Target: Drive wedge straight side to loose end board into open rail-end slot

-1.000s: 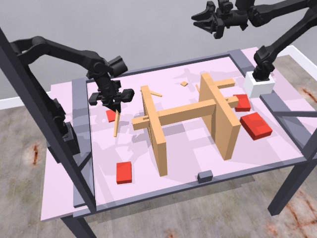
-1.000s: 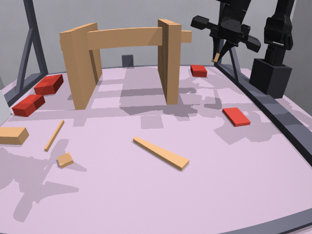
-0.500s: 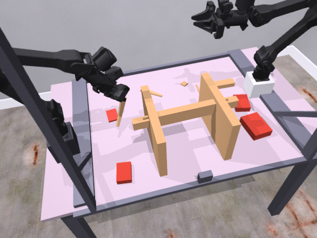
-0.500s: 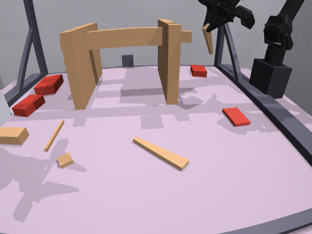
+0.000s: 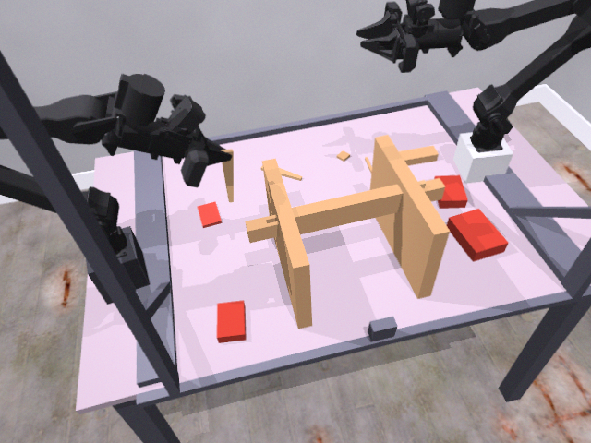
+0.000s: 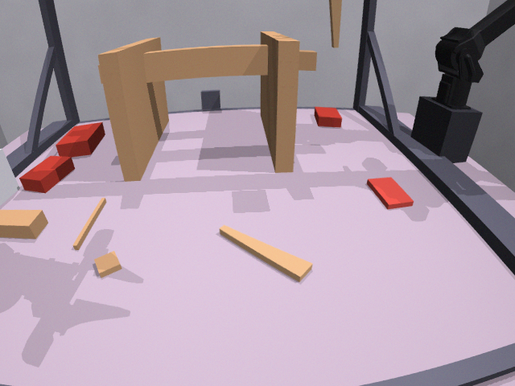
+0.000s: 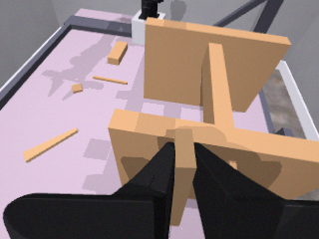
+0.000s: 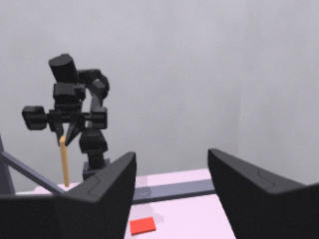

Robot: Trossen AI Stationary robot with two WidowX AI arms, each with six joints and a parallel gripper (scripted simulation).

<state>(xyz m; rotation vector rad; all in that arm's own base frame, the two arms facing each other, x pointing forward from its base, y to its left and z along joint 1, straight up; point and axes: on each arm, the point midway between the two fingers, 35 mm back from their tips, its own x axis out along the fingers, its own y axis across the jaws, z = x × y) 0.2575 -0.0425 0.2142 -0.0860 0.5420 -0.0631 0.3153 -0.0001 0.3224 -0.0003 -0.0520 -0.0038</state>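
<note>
So the left gripper (image 5: 228,155) (image 7: 181,149) (image 8: 62,145) is up at the left of the top view, fingers pinching the wedge (image 5: 229,176) (image 6: 335,22) (image 7: 183,174) (image 8: 65,161) by its upper end, with the rest hanging down, narrow end lowest. In the exterior view you just get its lower part, poking in at the upper right. It's off the table (image 5: 333,281) (image 6: 353,311) and clear of the nearer end board (image 5: 286,223) (image 6: 285,104) (image 7: 224,154), center of the top view, which stands upright on the rail (image 5: 348,207) (image 6: 208,62) (image 7: 219,85). The other end board (image 5: 410,214) (image 6: 133,112) is upright too, right of center. Right gripper (image 5: 361,39) (image 8: 171,151) hangs at the upper right, fingers spread, nothing between them. Another wedge (image 5: 290,173) (image 6: 265,251) (image 7: 51,144) lies flat, lower center in the exterior view.

From where I stand, the left gripper (image 5: 228,155) (image 7: 181,149) (image 8: 62,145) has climbed over the last second, going towards 12 to 1 o'clock in the top view. It pointed steeply down, near 6; now it lies flatter, aimed between 3 and 4. Its wedge (image 5: 229,176) (image 6: 335,25) (image 7: 184,164) (image 8: 65,161) rose too, the lower tip swinging from about 7 half a second ago to 6.
</note>
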